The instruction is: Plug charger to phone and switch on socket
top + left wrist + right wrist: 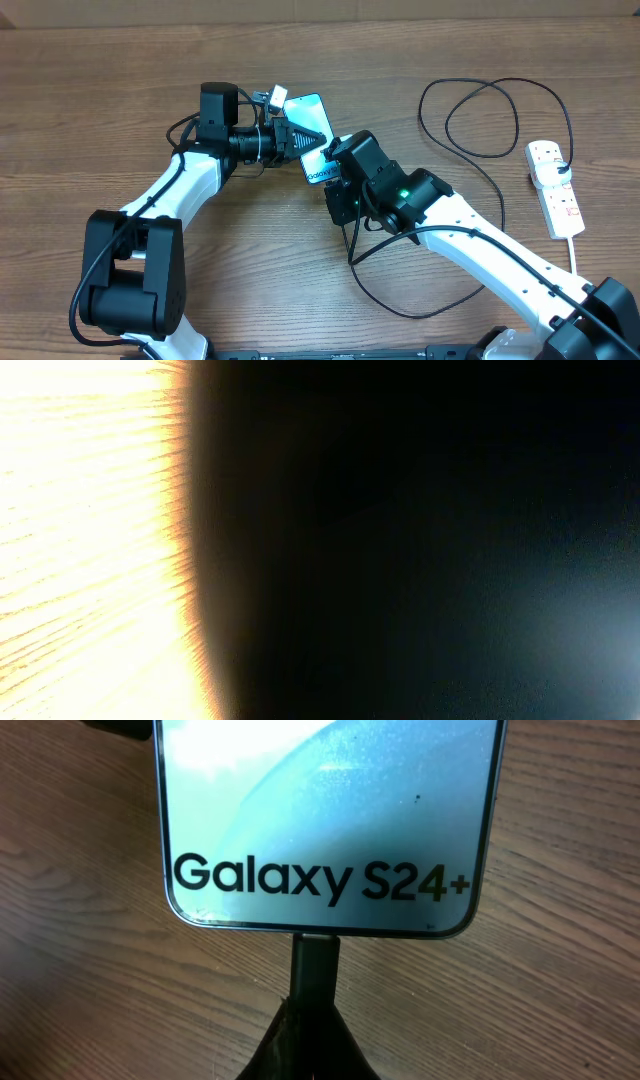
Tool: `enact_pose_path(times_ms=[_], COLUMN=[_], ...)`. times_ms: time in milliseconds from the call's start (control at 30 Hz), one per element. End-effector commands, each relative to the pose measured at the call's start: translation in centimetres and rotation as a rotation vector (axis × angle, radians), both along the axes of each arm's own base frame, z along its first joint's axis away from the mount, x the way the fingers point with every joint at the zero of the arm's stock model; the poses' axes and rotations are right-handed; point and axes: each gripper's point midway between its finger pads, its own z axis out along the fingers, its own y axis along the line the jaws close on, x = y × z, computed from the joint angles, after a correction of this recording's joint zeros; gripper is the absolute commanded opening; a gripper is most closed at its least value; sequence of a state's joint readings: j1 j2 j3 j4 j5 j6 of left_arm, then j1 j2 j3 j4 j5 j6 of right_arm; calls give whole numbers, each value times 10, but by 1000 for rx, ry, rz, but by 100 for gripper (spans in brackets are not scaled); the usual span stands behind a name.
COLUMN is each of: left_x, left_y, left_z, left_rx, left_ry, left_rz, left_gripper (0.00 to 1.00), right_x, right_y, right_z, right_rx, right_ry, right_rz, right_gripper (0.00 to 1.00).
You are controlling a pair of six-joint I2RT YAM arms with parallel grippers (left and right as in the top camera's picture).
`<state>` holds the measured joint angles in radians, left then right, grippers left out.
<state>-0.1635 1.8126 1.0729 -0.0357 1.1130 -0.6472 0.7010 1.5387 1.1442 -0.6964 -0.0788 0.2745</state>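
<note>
- Two pincers meet at the phone (308,106), which is held up off the table (120,100) with its light blue screen up.
- Seen from overhead, the phone sits slightly askew. Its "Galaxy S24+" end points toward the right arm and its other end toward the back of the table.
- The right pincer (312,1038) is at the lettered end of the phone. It is closed on the charger (315,958), gripping it just behind the small black connector tip.
- In the right wrist view the tip stands upright against the middle of the phone's lettered edge and touches it. How far it is seated in the port cannot be told.
- The left pincer (308,136) lies over the middle of the phone's screen. Its fingers are closed to a dark wedge. Whether the wedge grips the phone or presses on the glass cannot be told.
- The left wrist view gives little: overexposed wood grain on one side and a dark blur with a faint bluish glow on the other.
- From the lettered end of the phone the charger's thin black cable trails across the table. It curls into wide loops well apart from the phone and runs on to the socket (556,190).
- The socket, a white strip, lies far from the phone beyond those loops. Its switches are too small to read.
</note>
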Motion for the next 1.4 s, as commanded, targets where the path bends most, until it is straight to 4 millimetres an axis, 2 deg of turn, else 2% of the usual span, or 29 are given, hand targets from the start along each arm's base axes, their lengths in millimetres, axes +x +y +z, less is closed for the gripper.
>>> enact_pose_path(times_ms=[0, 200, 300, 467, 533, 633, 733, 800, 900, 1000, 1133, 1200, 1267, 1367], left_x=[-26, -22, -21, -13, -8, -4, -4, -5, -11, -22, -35, -41, -46, -52], left_y=[-25, -24, -24, -25, -25, -26, -28, -31, -36, -40, -30, -21, -2, 15], left_z=[7, 5, 5, 13, 14, 12, 10, 6, -4, -20, -40, -50, -61, -62], left_rx=[-56, -38, -39, -58, -56, -38, -26, -7, 38, 108, 227, 321, 475, 614], left_ry=[19, 5, 22, 13, -1, -12, -4, 0, -6, 5, 58, 75, 81, 23], left_rz=[-123, -102, -95, -68, -51, -31, -25, -18, -29, -47, -65, -78, -89, -163], left_gripper=[4, 4, 4, 4, 4, 4, 4, 4, 4, 4, 4, 4, 4, 4], right_x=[21, 18, 16, 2, 0, 4, 11, 11, 4, -8, -23, -27, -28, -24], right_y=[20, 18, 17, 5, 3, -1, -12, -22, -35, -47, -60, -68, -75, -80], right_z=[41, 48, 53, 48, 53, 74, 100, 117, 130, 136, 143, 148, 153, 157], right_rx=[90, 97, 101, 56, 59, 68, 51, 36, 18, 20, 31, 32, 27, 22], right_ry=[-98, -103, -107, -52, -57, -111, -186, -220, -232, -210, -186, -192, -217, -241], right_rz=[17, 19, 19, 19, 18, -1, -46, -72, -93, -139, -173, -196, -222, -258], right_gripper=[4, 6, 10, 19, 33, 55, 67, 79, 100, 100, 100, 100, 100, 100])
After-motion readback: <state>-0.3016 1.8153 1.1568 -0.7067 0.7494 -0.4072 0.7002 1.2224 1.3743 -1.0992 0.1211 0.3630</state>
